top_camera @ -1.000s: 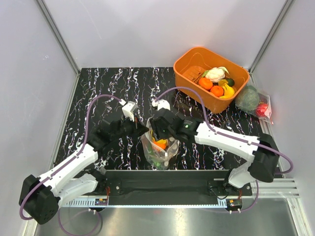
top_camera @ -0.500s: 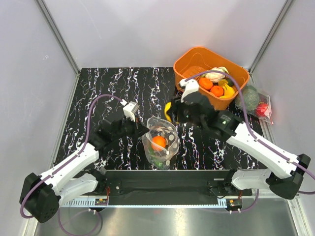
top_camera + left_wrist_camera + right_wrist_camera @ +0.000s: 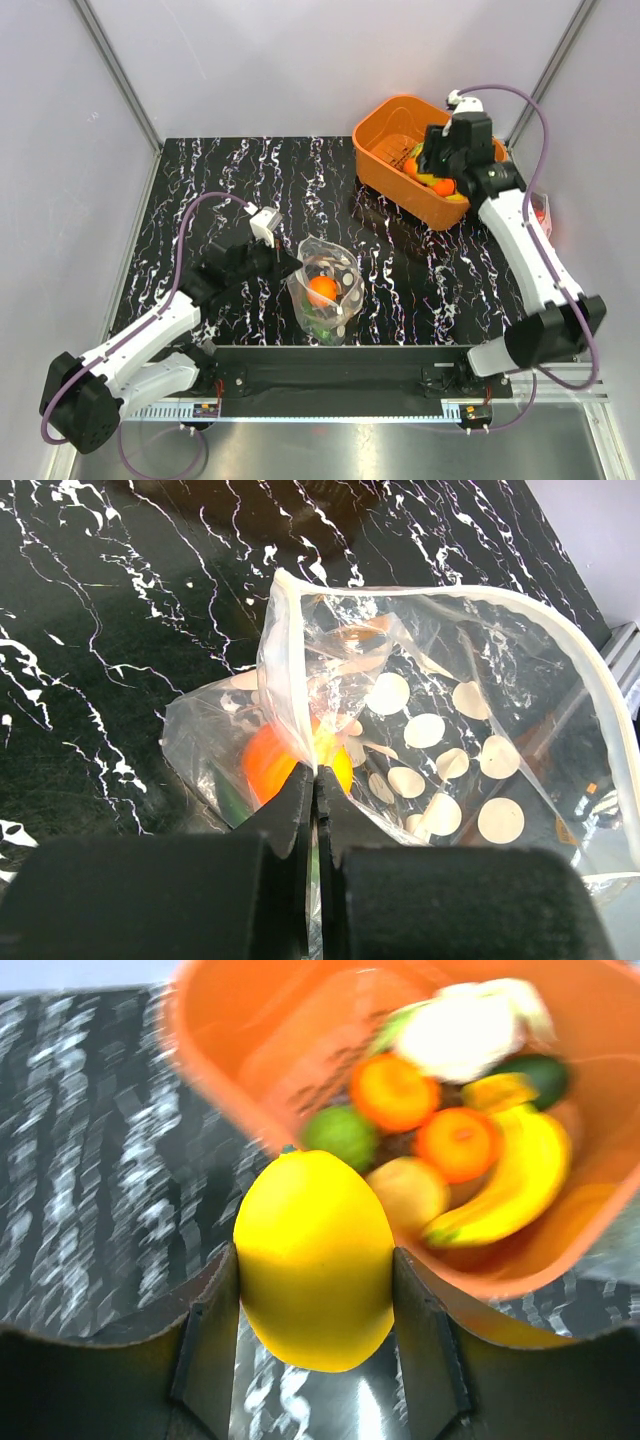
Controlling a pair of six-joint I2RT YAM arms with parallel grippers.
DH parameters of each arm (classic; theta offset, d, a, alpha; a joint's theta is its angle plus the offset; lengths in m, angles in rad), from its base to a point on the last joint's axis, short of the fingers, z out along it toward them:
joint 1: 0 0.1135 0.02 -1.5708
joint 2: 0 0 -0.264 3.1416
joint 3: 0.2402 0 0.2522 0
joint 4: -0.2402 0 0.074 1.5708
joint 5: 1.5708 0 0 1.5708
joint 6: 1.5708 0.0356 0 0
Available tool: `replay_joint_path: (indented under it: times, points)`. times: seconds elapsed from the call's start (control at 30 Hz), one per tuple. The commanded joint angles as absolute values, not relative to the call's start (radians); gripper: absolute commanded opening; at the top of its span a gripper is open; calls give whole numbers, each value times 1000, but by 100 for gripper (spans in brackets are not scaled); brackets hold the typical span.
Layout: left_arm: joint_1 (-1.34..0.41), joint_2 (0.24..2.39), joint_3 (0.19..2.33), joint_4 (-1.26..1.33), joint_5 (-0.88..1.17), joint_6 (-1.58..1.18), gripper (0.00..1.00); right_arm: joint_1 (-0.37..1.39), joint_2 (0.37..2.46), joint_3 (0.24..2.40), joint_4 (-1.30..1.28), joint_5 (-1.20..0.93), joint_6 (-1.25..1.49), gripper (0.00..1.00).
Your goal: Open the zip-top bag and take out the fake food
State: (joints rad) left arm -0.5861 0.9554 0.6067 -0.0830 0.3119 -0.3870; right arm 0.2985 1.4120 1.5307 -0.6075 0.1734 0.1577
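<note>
Here, the zip-top bag [image 3: 346,278] holds an orange fruit [image 3: 321,291]; the bin [image 3: 395,190], produce [image 3: 455,1140]

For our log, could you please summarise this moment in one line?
left gripper: shut on bag | right gripper: holding lemon at basket

A black table [image 3: 220,170] with white marble veining fills the floor of a booth with plain white walls [image 3: 330,60] and slanting aluminium corner rails [image 3: 120,75]. An orange rectangular plastic tub [image 3: 378,150] stands at the table's far right corner, and the right wrist view shows a blurred white cauliflower [image 3: 462,1030] lying at its far end. Just beside the tub, at the right table edge, lies a clear undotted plastic bag [image 3: 544,214] with something red inside, mostly hidden. A brushed metal shelf [image 3: 400,450] runs below the table's near edge.
</note>
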Motion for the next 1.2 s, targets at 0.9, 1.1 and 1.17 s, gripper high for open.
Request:
replay_joint_path:
  times: [0.9, 1.1, 1.17]
  points:
    - [-591, 943, 627, -97, 302, -359, 0, 6, 1701, 1781, -620, 144, 95, 89]
    - [-591, 940, 629, -100, 293, -357, 0, 34, 1534, 1701, -624, 23, 144, 85]
    - [-591, 940, 629, -100, 295, -357, 0, 104, 1485, 1690, -647, 32, 137, 85]
